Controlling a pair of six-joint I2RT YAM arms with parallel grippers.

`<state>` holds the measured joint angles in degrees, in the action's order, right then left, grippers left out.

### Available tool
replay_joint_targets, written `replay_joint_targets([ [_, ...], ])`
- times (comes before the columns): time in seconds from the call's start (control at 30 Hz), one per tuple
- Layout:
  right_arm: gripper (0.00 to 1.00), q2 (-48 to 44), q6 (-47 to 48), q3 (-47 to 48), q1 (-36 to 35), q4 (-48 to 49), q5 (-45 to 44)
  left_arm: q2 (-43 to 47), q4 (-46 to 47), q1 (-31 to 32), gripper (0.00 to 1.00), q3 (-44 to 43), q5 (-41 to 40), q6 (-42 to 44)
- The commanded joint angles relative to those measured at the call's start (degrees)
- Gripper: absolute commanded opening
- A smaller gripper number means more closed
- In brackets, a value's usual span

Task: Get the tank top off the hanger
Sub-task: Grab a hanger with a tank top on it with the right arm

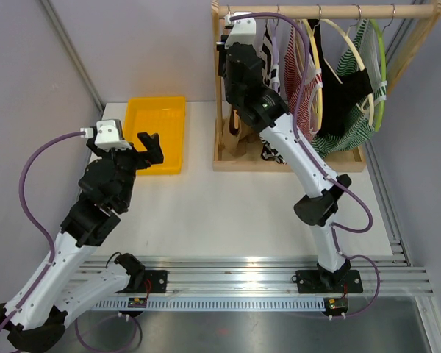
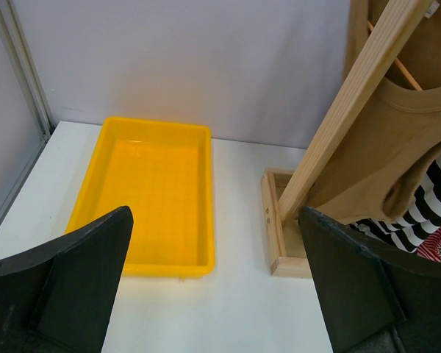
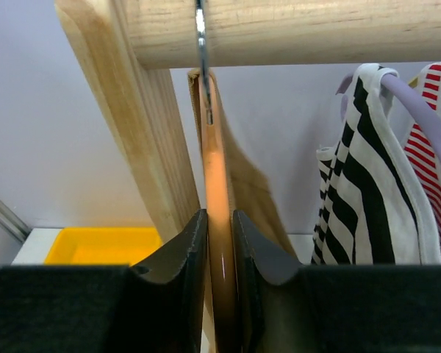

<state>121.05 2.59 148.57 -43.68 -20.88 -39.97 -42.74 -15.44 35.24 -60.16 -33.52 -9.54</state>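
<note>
- right claw [image 3: 219, 218] — pinching the orange hanger [image 3: 214, 165] at the left end of the rail [image 3: 301, 29]
- tan tank top [image 2: 397, 143] — hanging on that hanger
- left claw [image 2: 214, 220] — spread wide, near the yellow tray [image 2: 158, 195]

Readable text, labels, brands, numbers, signs: none in any of the three views. Two small boards [image 1: 139, 301] by the front rail [image 1: 242, 269], at about 6 o'clock in the top view, carry marks too small to read.
</note>
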Motion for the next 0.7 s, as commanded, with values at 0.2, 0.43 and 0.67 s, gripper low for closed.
replay_joint_targets([
  [0.2,0.00,-5.91,2.86,-5.57,0.09,2.60,0.06,0.20,2.79,0.18,0.99,0.48,-1.46,-0.83],
  [0.43,0.00,-11.10,6.63,-12.86,0.09,7.60,1.29,0.11,2.96,0.18,0.99,0.57,-1.11,-0.66],
  [0.67,0.00,-13.39,9.62,-13.59,0.09,11.31,1.82,-1.73,2.70,0.18,0.99,-0.04,-0.06,-0.65],
])
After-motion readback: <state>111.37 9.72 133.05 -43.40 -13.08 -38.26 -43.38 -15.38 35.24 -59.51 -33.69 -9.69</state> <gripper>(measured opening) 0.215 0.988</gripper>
